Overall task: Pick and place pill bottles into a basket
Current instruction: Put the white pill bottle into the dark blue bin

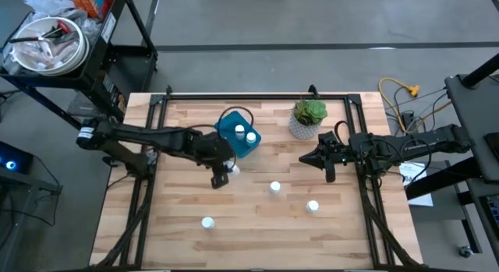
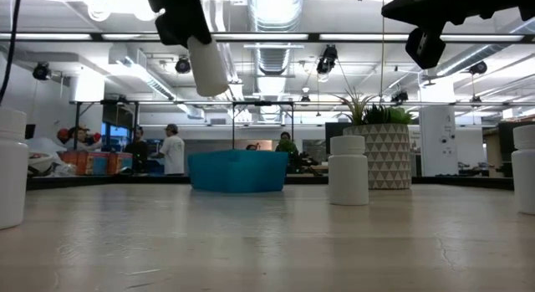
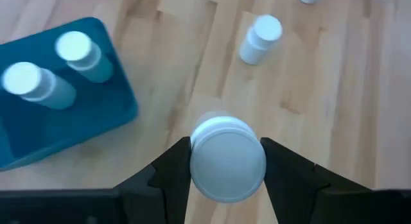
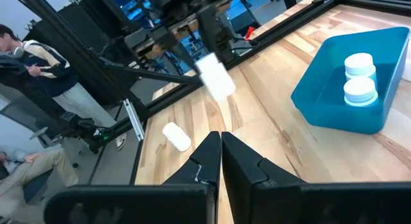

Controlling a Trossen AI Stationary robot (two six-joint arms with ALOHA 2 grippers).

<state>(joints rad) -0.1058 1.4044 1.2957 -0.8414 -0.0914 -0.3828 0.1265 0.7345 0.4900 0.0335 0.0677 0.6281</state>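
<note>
Left gripper (image 3: 226,161): fingers clamp one pill bottle (image 3: 227,158), raised beside blue basket (image 1: 238,141). Right gripper (image 4: 219,156): fingers closed, empty.

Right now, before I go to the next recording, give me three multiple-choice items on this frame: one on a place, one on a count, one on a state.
1. Where is the plant pot?
A. right of the basket, near the table's far edge
B. inside the basket
C. at the table's near edge

2. How many pill bottles stand in the basket?
A. none
B. two
C. four

3. What state is the left gripper in?
A. open and empty
B. shut on a pill bottle
C. resting in the basket

Answers:
1 A, the high view shows it beside the basket.
2 B, two white caps show inside.
3 B, the held bottle sits between its fingers, off the table.
</note>
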